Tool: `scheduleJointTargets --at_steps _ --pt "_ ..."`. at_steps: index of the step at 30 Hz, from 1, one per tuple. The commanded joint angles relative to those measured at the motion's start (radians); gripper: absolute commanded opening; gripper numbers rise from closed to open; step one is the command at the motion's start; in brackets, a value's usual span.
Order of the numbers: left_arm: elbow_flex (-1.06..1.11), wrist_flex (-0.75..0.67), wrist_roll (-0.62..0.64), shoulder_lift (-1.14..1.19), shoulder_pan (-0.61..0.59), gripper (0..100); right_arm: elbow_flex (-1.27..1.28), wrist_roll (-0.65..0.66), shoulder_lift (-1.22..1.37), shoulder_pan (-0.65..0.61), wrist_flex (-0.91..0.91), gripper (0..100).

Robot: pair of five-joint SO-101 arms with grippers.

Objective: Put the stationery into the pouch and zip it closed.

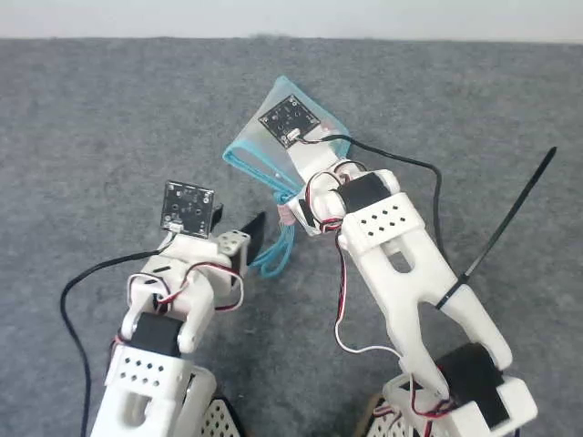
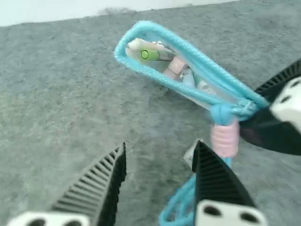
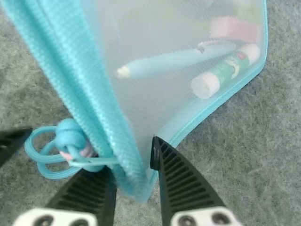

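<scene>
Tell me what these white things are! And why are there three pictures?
They are two robot arms, side by side on a grey table. One picture looks down from above. The other two come from little cameras on each arm's wrist, so you see that arm's black fingers up close.

The right gripper pinches a corner of a blue see-through pouch. Inside it lie a blue pen, what looks like a glue stick and a pink block, maybe an eraser. The pouch's mouth is open.

The left gripper is open and holds nothing. It is close to the blue zip cord with its pink bead.
</scene>
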Motion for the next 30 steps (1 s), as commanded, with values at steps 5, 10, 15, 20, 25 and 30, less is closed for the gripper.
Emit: scheduleJointTargets --at_steps 5,10,15,20,25,30 --pt "-0.068 0.006 -0.005 0.018 0.178 28 0.0 0.017 -0.013 -0.001 0.035 0.6" --pt "-0.064 -0.014 -0.005 0.018 0.183 28 0.006 0.017 -0.031 -0.002 0.079 0.6" --pt "-0.024 -0.124 -0.003 0.089 0.181 28 0.12 -0.038 -0.179 -0.004 0.018 0.6" --pt "-0.033 -0.236 -0.003 0.232 0.176 28 0.264 -0.023 -0.329 -0.007 -0.048 0.6" --pt "-0.094 -0.256 0.037 0.319 0.176 28 0.334 0.026 -0.363 -0.09 -0.048 0.6" --pt "-0.099 -0.258 0.038 0.324 0.175 22 0.336 0.037 -0.312 -0.091 -0.068 0.6"
